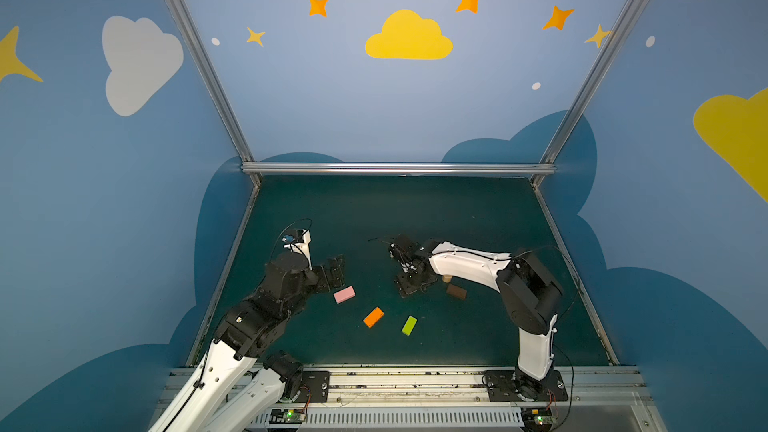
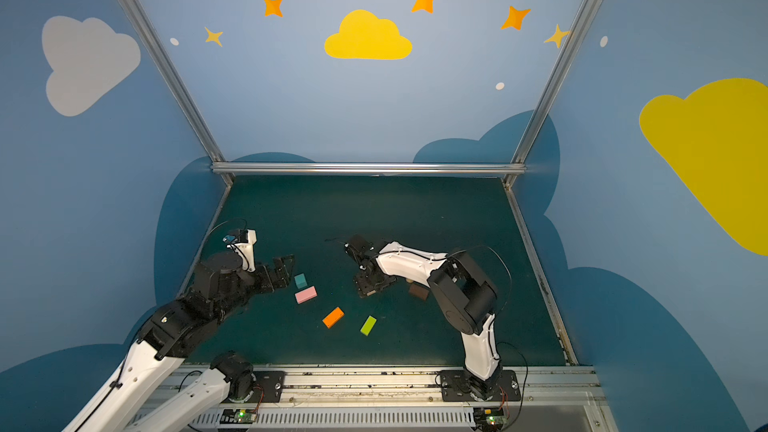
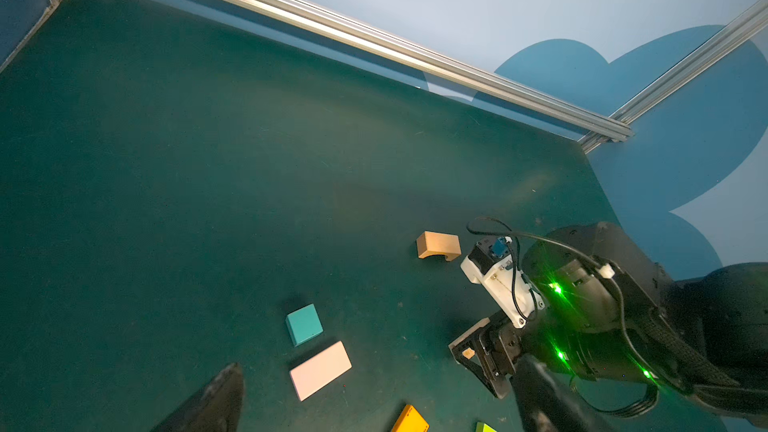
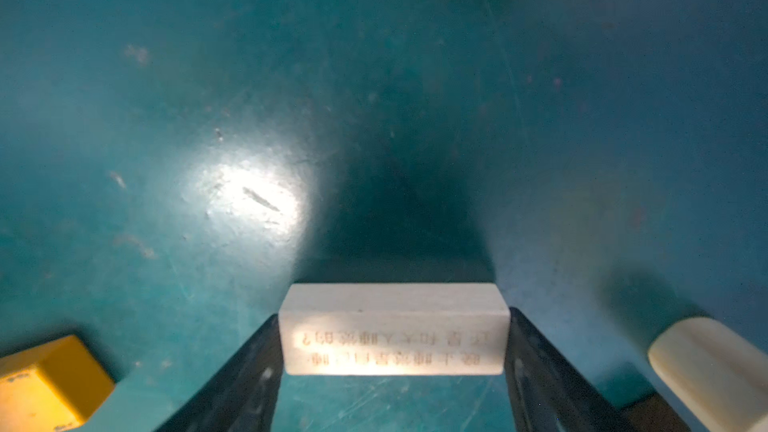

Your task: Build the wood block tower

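My right gripper [image 1: 409, 284] [image 4: 394, 320] is low over the mat, shut on the tan plank [image 4: 392, 338], one finger on each end. The left wrist view shows the plank's edge [image 3: 468, 333] in those jaws. Beyond that wrist stands the tan arch [image 3: 438, 245]. My left gripper [image 1: 336, 270] [image 3: 376, 388] hangs open, holding nothing, next to the teal cube [image 2: 300, 280] and the pink brick [image 1: 344, 295]. The orange brick [image 1: 373, 317] and lime brick [image 1: 409, 325] lie nearer the front. Under the right forearm sit the dark brown brick [image 1: 456, 291] and the tan cylinder [image 1: 446, 278].
The dark green mat [image 1: 395, 209] is walled by aluminium rails at the back [image 1: 399, 168] and both sides. The arm bases stand on the front rail [image 1: 415, 384]. Every block lies in the front half of the mat.
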Controlling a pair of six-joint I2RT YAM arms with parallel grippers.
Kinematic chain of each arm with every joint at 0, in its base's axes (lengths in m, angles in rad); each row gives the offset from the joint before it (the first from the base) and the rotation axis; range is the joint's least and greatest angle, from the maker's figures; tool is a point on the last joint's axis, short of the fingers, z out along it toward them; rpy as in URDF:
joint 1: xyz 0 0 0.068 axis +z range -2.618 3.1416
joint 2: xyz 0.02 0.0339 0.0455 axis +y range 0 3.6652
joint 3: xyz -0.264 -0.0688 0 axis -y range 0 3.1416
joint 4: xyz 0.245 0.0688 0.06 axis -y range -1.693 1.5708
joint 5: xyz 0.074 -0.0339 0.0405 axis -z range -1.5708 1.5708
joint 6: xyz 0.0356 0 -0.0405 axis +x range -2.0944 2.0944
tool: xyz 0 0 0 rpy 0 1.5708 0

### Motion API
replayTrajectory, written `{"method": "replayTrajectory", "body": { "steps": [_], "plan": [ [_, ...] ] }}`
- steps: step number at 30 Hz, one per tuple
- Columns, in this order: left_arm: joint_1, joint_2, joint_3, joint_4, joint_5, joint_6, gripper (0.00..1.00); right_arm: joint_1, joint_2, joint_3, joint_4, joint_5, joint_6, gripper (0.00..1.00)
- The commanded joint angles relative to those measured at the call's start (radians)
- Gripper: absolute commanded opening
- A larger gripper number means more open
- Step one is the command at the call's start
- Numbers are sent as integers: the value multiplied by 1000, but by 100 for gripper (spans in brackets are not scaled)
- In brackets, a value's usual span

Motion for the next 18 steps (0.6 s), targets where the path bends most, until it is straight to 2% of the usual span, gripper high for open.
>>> {"method": "replayTrajectory", "body": {
  "steps": [1,18],
  "plan": [
    [5,-7,-10,-7,-9,8,100,4,5,22,-22,10,11,78],
    [3,-10,-13,-7,-10,9,100,7,19,32,-32,17,11,79]
  ]
}}
